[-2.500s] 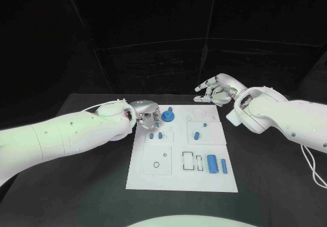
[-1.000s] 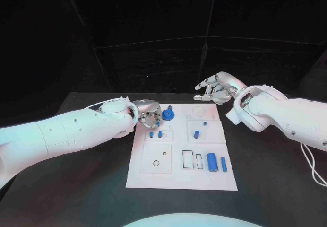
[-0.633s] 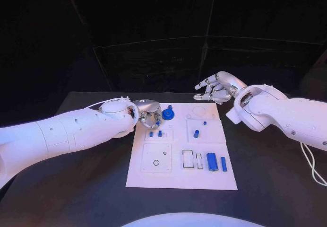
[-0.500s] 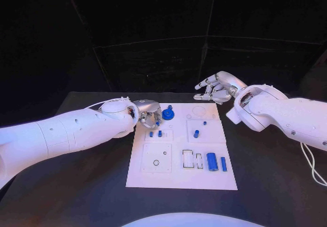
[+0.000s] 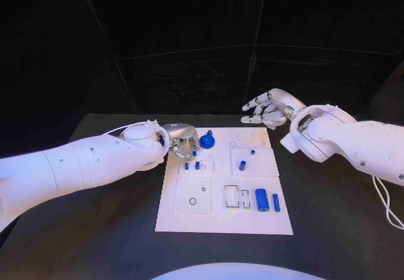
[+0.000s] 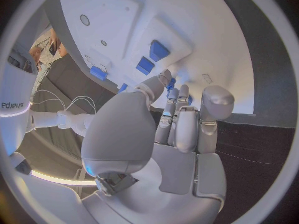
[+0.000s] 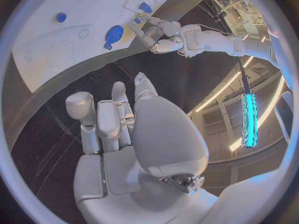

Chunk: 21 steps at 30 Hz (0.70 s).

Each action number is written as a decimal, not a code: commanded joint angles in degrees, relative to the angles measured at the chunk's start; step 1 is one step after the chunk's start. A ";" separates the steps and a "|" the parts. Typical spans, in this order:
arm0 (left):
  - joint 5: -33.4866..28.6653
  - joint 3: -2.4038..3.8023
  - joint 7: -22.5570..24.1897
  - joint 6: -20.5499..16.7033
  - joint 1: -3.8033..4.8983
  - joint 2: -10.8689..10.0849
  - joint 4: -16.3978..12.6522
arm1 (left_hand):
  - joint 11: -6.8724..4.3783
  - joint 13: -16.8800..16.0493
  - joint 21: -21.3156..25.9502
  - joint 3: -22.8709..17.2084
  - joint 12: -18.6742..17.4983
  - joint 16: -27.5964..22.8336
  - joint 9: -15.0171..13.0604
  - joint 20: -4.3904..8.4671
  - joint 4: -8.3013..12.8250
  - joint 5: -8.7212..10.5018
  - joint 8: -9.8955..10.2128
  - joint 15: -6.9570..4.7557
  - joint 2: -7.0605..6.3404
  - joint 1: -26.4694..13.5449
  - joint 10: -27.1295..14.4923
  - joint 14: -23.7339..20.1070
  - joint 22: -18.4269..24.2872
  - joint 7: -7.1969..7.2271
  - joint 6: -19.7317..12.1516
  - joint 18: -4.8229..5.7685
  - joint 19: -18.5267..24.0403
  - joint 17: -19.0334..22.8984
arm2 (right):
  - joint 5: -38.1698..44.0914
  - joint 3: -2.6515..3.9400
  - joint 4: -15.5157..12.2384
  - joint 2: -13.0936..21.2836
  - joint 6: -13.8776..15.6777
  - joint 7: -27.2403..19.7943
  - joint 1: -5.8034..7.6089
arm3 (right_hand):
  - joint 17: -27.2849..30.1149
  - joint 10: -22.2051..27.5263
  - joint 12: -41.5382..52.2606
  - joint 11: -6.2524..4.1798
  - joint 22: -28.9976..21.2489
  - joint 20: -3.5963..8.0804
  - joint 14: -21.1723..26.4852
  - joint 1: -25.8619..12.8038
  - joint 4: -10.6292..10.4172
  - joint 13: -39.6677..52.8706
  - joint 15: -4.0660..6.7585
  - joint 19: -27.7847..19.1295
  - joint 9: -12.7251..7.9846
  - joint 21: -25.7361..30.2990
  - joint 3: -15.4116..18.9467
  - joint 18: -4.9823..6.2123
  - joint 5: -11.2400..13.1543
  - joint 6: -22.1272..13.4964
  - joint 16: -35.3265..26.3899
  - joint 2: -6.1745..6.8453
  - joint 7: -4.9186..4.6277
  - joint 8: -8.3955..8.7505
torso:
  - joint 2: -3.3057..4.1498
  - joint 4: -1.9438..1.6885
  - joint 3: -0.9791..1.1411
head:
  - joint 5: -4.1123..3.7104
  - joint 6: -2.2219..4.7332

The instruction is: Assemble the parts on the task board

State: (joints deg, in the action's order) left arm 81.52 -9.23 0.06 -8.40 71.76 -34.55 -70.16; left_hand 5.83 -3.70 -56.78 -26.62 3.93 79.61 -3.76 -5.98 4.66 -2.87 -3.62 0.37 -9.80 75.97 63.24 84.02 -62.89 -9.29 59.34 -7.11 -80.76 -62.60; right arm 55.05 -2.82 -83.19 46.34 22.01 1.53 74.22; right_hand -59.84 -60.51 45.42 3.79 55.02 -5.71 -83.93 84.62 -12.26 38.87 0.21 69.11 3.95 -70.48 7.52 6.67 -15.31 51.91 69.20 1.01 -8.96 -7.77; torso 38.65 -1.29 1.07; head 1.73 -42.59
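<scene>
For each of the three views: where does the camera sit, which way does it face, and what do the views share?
Head view: on the robot's head, looking down at the task board; both arms enter, left hand at the board's far-left corner, right hand raised beyond its far edge.
Left wrist view: behind the left hand, facing the board.
Right wrist view: behind the right hand, facing the board and the left hand.
Shared: the blue gear-like part in the head and right wrist views.

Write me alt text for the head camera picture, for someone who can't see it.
A white task board lies on a black table with small blue parts on it. The left hand pinches a small blue part at the board's far left corner, beside a round blue gear; the right hand hovers empty beyond the far edge.
</scene>
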 commanded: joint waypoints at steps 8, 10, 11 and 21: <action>-18.43 0.13 3.14 -5.42 0.10 -3.77 -0.86 | 0.69 0.06 5.47 4.29 -0.06 -0.87 0.01 -0.65 -1.23 -0.22 -0.08 0.80 0.75 -0.51 -4.65 0.46 4.19 -0.53 -2.09 -0.83 1.28 1.86 | 14.59 -0.03 2.39 0.76 -7.63 4.25 -0.16 | 2.10 0.67 -17.70 -0.42 -0.10 0.63 -0.28 7.63 2.37 -14.68 0.93 0.37 0.06 0.54 -4.52 0.55 2.93 6.21 -2.32 -0.33 1.02 -1.66 | -0.02 0.07 0.03 | -0.69 0.83; -28.63 0.13 5.30 -6.66 0.13 -5.05 -1.18 | 0.70 -0.02 6.43 5.01 0.29 -0.98 0.01 -0.68 -1.62 -0.25 -0.08 0.78 1.00 -0.71 -4.61 0.39 4.94 -0.56 -2.27 -0.99 1.53 2.09 | 18.67 -0.06 2.52 0.94 -8.24 4.49 -0.59 | 1.86 0.32 -20.10 -0.49 0.13 0.62 -0.40 7.82 2.34 -16.88 0.94 0.54 -0.03 0.41 -4.98 0.48 3.00 6.90 -2.18 0.01 1.16 -1.39 | -0.03 0.12 0.08 | -1.30 1.17; -31.36 0.13 5.98 -6.91 0.14 -5.44 -1.32 | 0.76 -0.05 6.93 5.48 0.48 -1.09 -0.01 -0.71 -1.93 -0.24 -0.12 0.81 1.07 -1.00 -4.56 0.32 5.32 -0.73 -2.28 -1.06 1.68 2.34 | 19.86 -0.06 2.52 0.98 -8.37 4.53 -0.75 | 1.81 0.06 -21.23 -0.59 0.20 0.62 -0.44 7.83 2.27 -17.97 0.89 0.58 -0.10 0.38 -5.21 0.47 3.05 7.01 -2.17 0.16 1.11 -1.11 | -0.04 0.10 0.07 | -1.79 1.27; -61.27 0.07 18.68 -5.67 0.14 -11.09 -4.78 | 1.10 -0.14 18.56 15.42 1.61 -4.78 -0.09 -1.02 -5.33 -0.27 -0.32 1.10 2.52 -0.81 -9.34 -1.95 14.50 -0.69 -3.46 -2.82 4.72 10.08 | 34.21 -0.13 1.85 1.24 -9.41 5.92 -4.44 | 1.03 1.53 -27.53 0.56 0.65 0.01 -0.65 7.21 1.78 -24.18 0.14 0.77 -0.14 0.18 -5.98 0.36 3.73 7.17 -1.66 1.91 0.99 0.80 | -0.04 -0.12 -0.06 | -3.28 1.52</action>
State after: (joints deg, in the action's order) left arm 35.50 -9.20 10.96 -13.56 71.82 -45.51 -74.41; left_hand 6.86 -3.81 -38.43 -11.47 5.52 75.00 -3.77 -6.97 -0.63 -2.87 -3.62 1.52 -7.56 75.31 54.24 82.59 -48.57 -10.01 56.18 -8.92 -76.49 -52.66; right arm 81.45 -2.99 -81.12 47.58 14.26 6.28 69.82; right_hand -58.78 -59.37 18.07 4.21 55.63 -5.52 -84.06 91.67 -10.41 14.88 0.73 69.74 3.84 -70.12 1.89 6.68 -11.86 58.78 67.38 2.42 -8.01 -7.10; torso 38.58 -1.33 1.04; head -1.46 -41.08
